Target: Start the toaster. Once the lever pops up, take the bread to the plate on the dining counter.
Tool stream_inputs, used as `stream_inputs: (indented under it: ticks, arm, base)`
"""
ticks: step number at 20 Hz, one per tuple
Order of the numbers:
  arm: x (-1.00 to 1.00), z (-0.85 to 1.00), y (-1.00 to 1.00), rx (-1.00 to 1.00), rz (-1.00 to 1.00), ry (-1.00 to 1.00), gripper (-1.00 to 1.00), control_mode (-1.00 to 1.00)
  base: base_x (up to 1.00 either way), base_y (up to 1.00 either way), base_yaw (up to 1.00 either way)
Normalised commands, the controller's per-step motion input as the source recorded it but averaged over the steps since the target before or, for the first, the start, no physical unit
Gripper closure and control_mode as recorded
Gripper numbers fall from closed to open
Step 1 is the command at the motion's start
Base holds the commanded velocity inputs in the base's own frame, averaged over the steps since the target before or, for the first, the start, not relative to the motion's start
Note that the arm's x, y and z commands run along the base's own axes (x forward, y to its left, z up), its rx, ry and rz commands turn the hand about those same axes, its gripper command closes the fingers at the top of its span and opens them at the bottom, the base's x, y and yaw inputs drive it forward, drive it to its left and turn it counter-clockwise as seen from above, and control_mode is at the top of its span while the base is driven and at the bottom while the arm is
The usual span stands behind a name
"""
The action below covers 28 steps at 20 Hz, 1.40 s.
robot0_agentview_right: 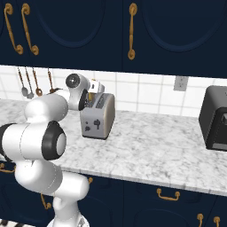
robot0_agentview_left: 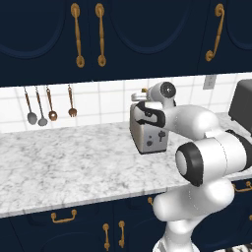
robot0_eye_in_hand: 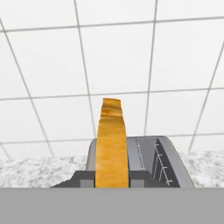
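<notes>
Right now, in the left base view, my arm reaches over the marbled desk (robot0_agentview_left: 59, 167) toward the toaster (robot0_agentview_left: 147, 135), which stands near the tiled back wall just right of the picture's centre. My wrist covers the toaster's top, so the slots are hidden here. A larger dark appliance (robot0_agentview_left: 242, 106) sits at three o'clock, and utensils (robot0_agentview_left: 42, 106) hang on the wall at ten o'clock.

From the right base view, the toaster (robot0_agentview_right: 98, 117) stands at about nine o'clock of centre, its narrow control face toward the camera, with my hand pressed in over its far upper side. A sliver of tan bread (robot0_agentview_right: 91, 96) shows there beside the wrist.

Through the hand view, the bread (robot0_eye_in_hand: 112, 148) rises edge-on out of the left slot, standing tall, with my claw (robot0_eye_in_hand: 112, 183) closed on its lower part, the two dark tips flanking it at six o'clock.

I judge that toasting is over and the lift-out is in hand. Next comes a straight upward pull clear of the slot, then a carry to the plate.
</notes>
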Motion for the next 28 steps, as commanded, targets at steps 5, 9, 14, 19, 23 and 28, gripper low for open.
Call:
stream_inputs:
  ticks: [5,9,14,19,23,28]
  arm:
    - [-0.01,0.14,0.00,0.00,0.00,0.00,1.00,-1.00]
    - [-0.08,0.08,0.00,0.00,0.00,0.00,1.00,-1.00]
    - [-0.09,0.02,0.00,0.00,0.00,0.00,1.00,-1.00]
    - [-0.06,0.00,0.00,0.00,0.00,0.00,1.00,-1.00]
    - [-0.07,0.00,0.00,0.00,0.00,0.00,1.00,-1.00]
    - [-0.16,0.00,0.00,0.00,0.00,0.00,1.00,-1.00]
  base:
    - [0.00,0.00,0.00]
    - [0.00,0.00,0.00]
    - [0.00,0.00,0.00]
    - [0.00,0.00,0.00]
    - [0.00,0.00,0.00]
    - [0.00,0.00,0.00]
